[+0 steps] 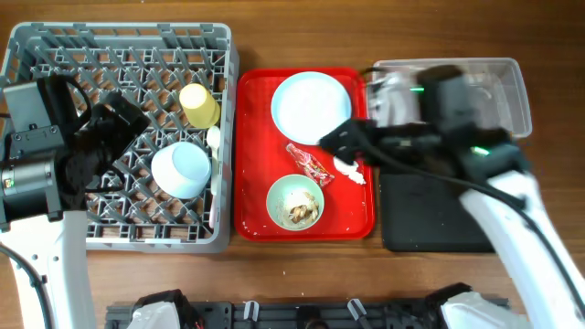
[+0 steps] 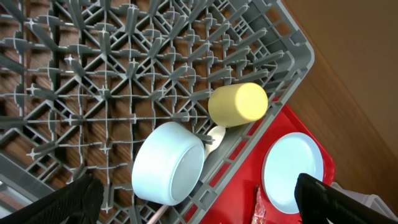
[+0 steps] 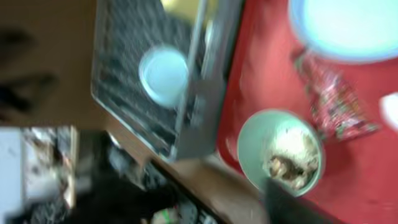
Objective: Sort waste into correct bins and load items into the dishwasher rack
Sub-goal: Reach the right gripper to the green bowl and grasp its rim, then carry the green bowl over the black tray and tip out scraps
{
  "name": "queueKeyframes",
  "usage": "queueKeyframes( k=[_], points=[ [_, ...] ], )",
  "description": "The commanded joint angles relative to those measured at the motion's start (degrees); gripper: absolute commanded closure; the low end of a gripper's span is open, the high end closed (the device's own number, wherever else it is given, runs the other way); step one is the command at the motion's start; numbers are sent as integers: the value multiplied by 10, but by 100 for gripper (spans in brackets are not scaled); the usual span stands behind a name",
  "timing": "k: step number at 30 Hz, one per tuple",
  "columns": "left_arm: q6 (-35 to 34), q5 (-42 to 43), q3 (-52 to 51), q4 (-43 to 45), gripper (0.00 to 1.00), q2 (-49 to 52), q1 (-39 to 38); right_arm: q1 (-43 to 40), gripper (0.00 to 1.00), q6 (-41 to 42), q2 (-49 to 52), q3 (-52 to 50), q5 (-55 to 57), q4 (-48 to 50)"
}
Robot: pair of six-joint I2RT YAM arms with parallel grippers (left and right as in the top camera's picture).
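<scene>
The grey dishwasher rack (image 1: 55, 55) holds a yellow cup (image 1: 199, 104), an overturned pale blue bowl (image 1: 181, 169) and a white utensil (image 1: 214, 139). My left gripper (image 1: 117, 123) hovers open and empty over the rack; the left wrist view (image 2: 199, 202) shows the cup (image 2: 237, 104) and the bowl (image 2: 168, 163). On the red tray (image 1: 254, 210) lie a pale blue plate (image 1: 306, 102), a red wrapper (image 1: 309, 163), a white tissue (image 1: 351, 171) and a green bowl (image 1: 281, 196) with rice and brown scraps. My right gripper (image 1: 340, 139) moves open high above the tissue. The right wrist view is blurred.
A clear tub (image 1: 503, 87) stands at the back right, partly covered by my right arm. A black tray (image 1: 425, 219) sits in front of it. Bare wooden table runs along the front edge.
</scene>
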Motion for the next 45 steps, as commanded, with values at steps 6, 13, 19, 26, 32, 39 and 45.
queueKeyframes(
  k=[6, 13, 19, 26, 32, 39, 45],
  points=[
    [-5, 1, 2, 2, 0, -2, 3, 372, 49, 41, 200, 5, 408, 16],
    [-5, 1, 2, 2, 0, -2, 3, 417, 53, 40, 315, 5, 511, 55],
    [-5, 1, 2, 2, 0, -2, 3, 417, 89, 40, 316, 5, 511, 54],
    [-5, 1, 2, 2, 0, -2, 3, 367, 96, 56, 247, 109, 523, -70],
    [-5, 1, 2, 2, 0, -2, 3, 229, 96, 83, 54, 134, 479, -252],
    [-5, 1, 2, 2, 0, -2, 3, 89, 96, -15, -110, 134, 381, -326],
    [-5, 1, 2, 2, 0, -2, 3, -132, 96, -223, -163, 128, 179, -370]
  ],
)
